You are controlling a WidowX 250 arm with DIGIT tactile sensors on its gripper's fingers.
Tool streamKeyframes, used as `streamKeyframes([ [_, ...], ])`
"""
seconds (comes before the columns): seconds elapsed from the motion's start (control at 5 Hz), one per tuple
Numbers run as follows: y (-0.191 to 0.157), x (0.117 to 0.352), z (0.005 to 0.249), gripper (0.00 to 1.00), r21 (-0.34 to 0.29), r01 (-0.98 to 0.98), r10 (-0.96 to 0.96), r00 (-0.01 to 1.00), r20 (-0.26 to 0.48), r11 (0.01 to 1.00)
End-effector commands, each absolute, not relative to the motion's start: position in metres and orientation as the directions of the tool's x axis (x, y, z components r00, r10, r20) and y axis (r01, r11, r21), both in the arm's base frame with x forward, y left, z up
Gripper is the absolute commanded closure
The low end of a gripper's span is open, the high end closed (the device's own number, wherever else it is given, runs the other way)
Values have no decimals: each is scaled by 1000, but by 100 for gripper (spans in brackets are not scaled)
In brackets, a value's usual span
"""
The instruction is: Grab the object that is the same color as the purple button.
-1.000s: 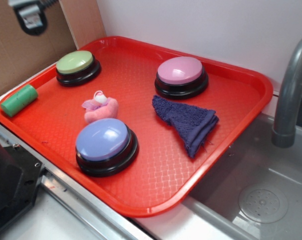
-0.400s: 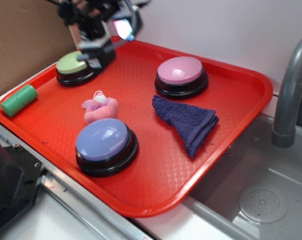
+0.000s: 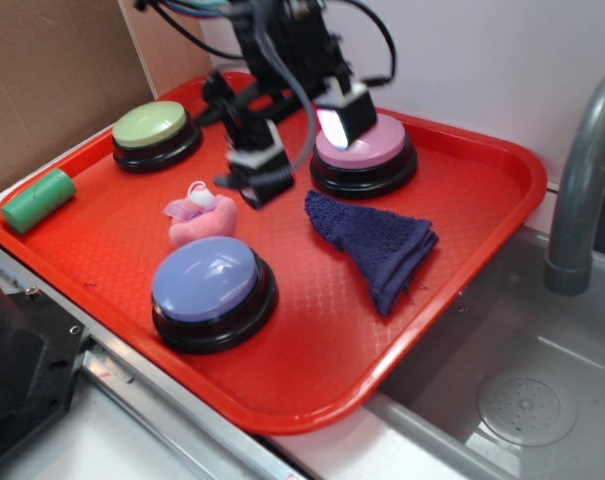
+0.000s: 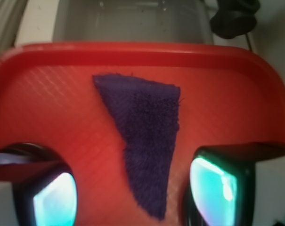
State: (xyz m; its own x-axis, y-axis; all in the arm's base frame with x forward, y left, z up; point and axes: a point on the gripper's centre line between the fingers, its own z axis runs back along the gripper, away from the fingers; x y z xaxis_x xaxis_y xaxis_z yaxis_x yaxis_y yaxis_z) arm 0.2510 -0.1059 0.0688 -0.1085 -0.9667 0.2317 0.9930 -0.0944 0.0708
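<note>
A red plastic tray (image 3: pixel 462 310) carries three dome buttons, one cloth, one plush toy and one green cylinder. The purple button (image 3: pixel 213 292) sits near the tray's front edge, lavender-blue on a black base. The green button (image 3: pixel 156 134) stands by the back left corner, and the pink button (image 3: pixel 364 153) stands toward the back edge, partly hidden by the arm. A small pink plush toy (image 3: pixel 201 214) lies just behind the purple button, close to it; whether they touch cannot be told.

The dark purple-blue terry cloth (image 3: pixel 374 241) lies flat near the middle of the tray, right of the purple button and in front of the pink one, folded into a rough triangle with its narrow tip toward the back left. In the wrist view the cloth (image 4: pixel 144 132) lies between the two fingers, its tip pointing down the frame.

The gripper (image 3: pixel 297 150) hangs blurred above the tray between the pink button and the plush toy, its fingers spread wide with nothing between them and clear of the cloth.

The green cylinder (image 3: pixel 38 200) lies on the tray at its left edge.
</note>
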Motion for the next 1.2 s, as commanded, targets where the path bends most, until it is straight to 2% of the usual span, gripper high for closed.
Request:
streamKeyframes([
  [0.0,-132,251,56,0,89,984,-958,-173,230,-157],
  [0.2,-128,253,53,0,101,986,-964,-151,217,-132],
  [0.6,-124,259,43,0,123,976,-945,-208,252,-182],
  [0.8,-119,262,36,0,120,978,-952,-194,237,-169],
  [1.0,-120,262,33,14,114,976,-952,-207,226,-185],
])
